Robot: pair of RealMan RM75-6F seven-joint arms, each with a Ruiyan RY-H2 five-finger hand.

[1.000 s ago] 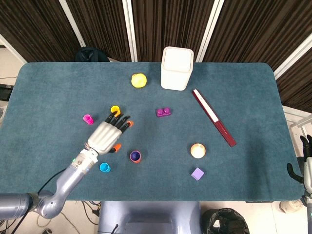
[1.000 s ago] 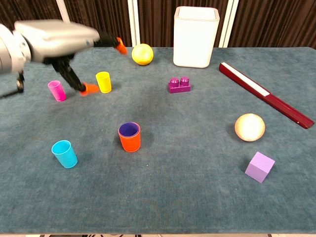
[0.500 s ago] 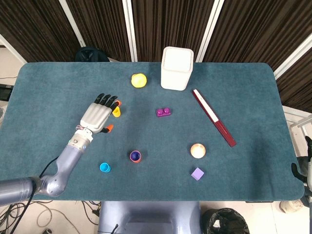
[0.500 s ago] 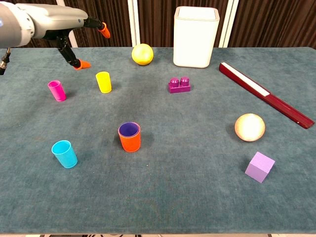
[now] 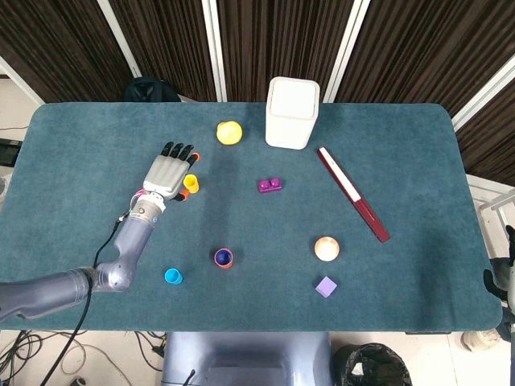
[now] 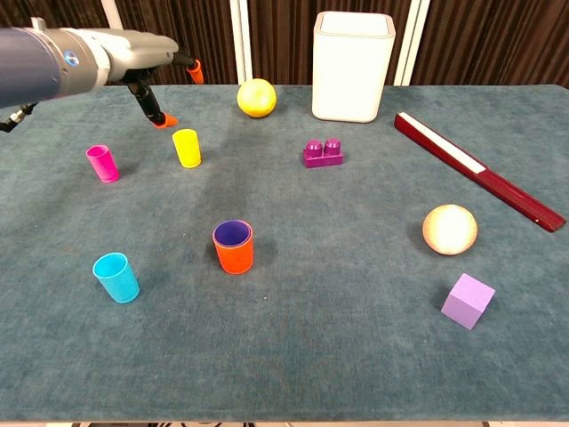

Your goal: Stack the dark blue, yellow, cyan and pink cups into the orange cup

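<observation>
The orange cup [image 6: 234,253] stands near the table's front, with the dark blue cup [image 6: 232,233] nested inside it; the head view shows the pair as the orange cup [image 5: 223,258]. The yellow cup [image 6: 187,148] is upright further back, the pink cup [image 6: 102,164] to its left, and the cyan cup [image 6: 116,277] at the front left. My left hand [image 5: 169,172] hovers just left of the yellow cup [image 5: 191,183], fingers spread, holding nothing. In the head view the pink cup is hidden by my forearm. Only a dark sliver of my right hand [image 5: 492,281] shows at the right edge.
A white bin [image 6: 353,67] stands at the back, with a yellow ball [image 6: 256,97] to its left. A purple brick [image 6: 322,153], a long red-and-white bar [image 6: 480,171], a peach ball [image 6: 450,229] and a lilac cube [image 6: 468,301] lie to the right.
My left hand has moved from between the cyan and yellow cups further back, to beside the yellow cup. It carries nothing. The cups have not moved.
</observation>
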